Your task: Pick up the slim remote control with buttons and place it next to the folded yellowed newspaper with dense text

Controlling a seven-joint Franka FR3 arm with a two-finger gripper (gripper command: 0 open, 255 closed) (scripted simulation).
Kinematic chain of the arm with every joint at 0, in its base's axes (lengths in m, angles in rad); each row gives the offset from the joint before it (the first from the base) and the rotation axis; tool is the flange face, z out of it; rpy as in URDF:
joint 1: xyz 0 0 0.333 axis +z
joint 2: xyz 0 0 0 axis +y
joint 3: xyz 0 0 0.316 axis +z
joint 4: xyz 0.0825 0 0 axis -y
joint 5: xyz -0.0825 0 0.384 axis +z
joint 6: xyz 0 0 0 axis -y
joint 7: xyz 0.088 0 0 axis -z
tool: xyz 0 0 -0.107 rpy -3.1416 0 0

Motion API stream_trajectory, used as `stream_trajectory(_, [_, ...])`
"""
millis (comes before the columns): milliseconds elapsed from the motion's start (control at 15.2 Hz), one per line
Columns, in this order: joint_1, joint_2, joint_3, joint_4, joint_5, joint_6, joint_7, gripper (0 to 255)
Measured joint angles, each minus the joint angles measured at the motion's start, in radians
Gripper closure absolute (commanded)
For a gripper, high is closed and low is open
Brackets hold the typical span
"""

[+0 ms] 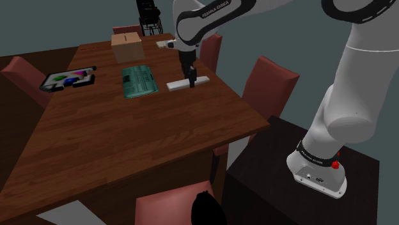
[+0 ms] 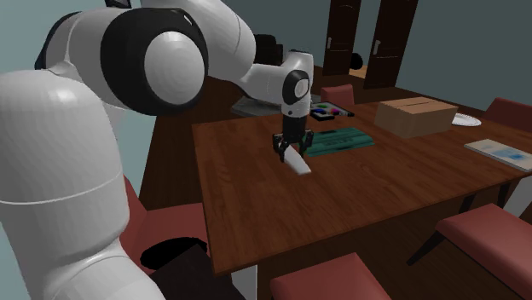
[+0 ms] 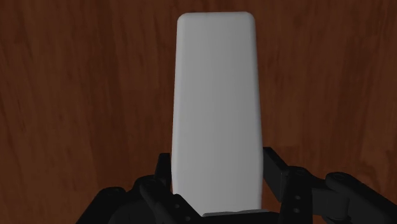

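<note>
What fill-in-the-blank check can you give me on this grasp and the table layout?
The gripper is ____ on the plain white remote. In the shoulder view, the remote lies to the ____ of the teal newspaper. Beyond the newspaper stands a cardboard ____.
Missing words: shut; right; box.

Shoulder: high beside the surface [image 1: 128, 137], looking down across. Second exterior: low at its edge, sharing that top. Wrist: close above.

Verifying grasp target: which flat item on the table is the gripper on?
The plain white remote, clasped by the gripper. The teal newspaper beside it and the tray lie untouched.
</note>
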Motion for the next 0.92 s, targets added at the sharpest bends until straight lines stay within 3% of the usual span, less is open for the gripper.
stream_trajectory(396, [-0.037,0.242,-0.019,0.343,0.008,-0.102,-0.056,255])
stream_trajectory(924, [-0.045,0.300,-0.022,0.340,0.012,-0.041,-0.069,255])
